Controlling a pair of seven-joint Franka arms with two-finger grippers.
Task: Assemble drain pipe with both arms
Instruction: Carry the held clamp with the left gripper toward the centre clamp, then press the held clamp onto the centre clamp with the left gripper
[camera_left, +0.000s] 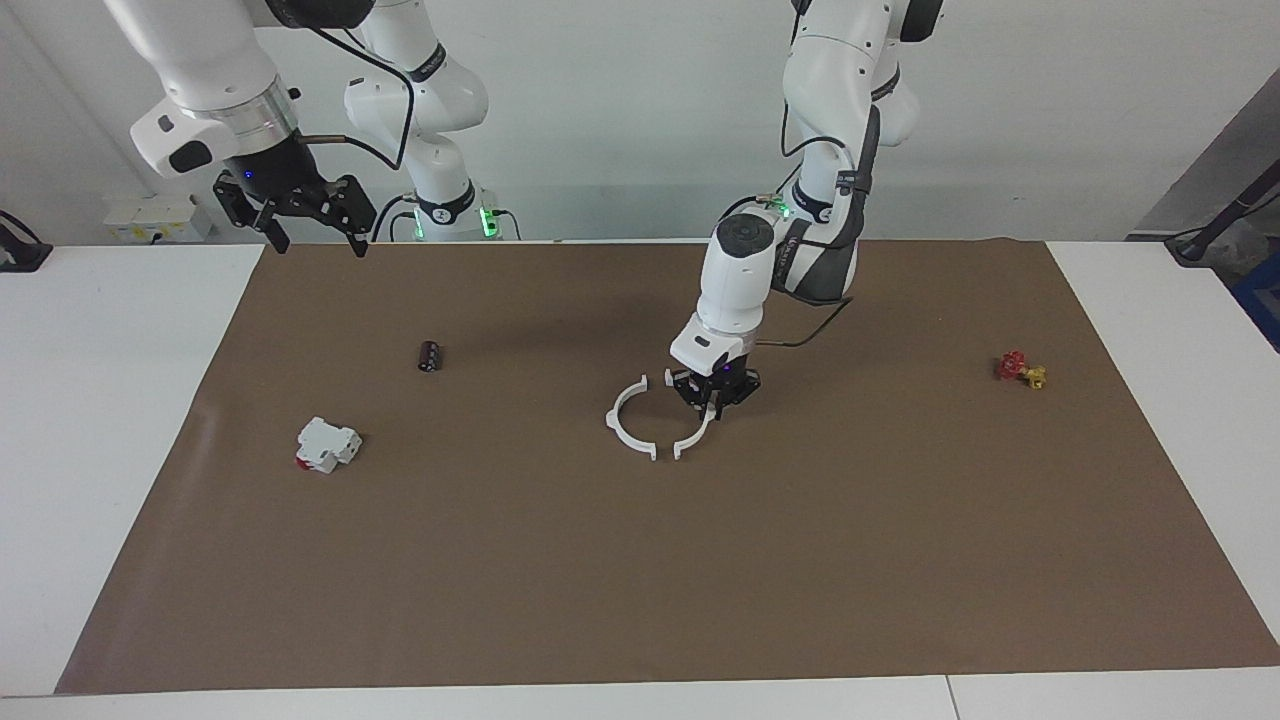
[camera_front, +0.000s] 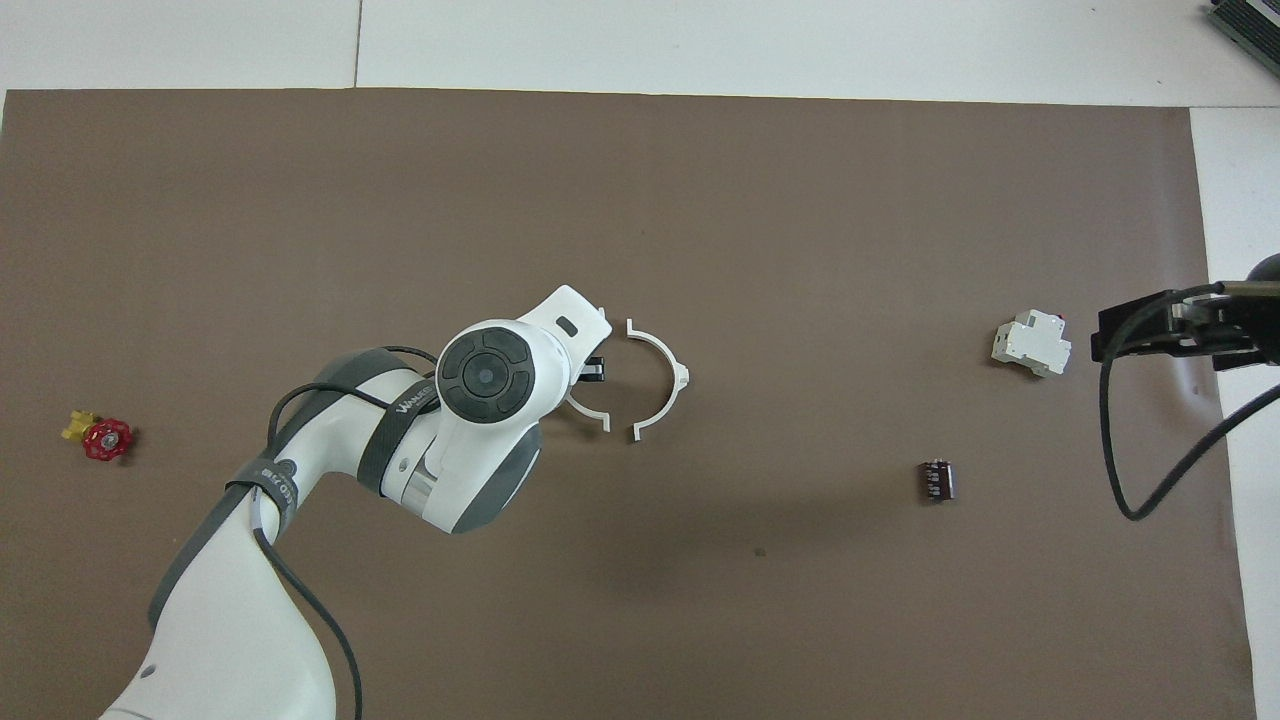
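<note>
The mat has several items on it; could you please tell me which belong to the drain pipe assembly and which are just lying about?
Belonging to the job:
- half-ring on the mat
- half-ring held by the left claw
- left claw
- right claw, waiting raised

Lying about:
- white block with a red part
- small dark cylinder
- red and yellow valve

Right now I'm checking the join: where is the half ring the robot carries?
The left gripper holds the carried half ring mid-mat, beside the lying half ring, toward the left arm's end; ends nearly meet.

The brown mat (camera_left: 500, 560) looks like matt paper. Both half-ring arcs (camera_left: 627, 425) look like smooth white plastic. The arm shells (camera_front: 490, 375) are glossy.
</note>
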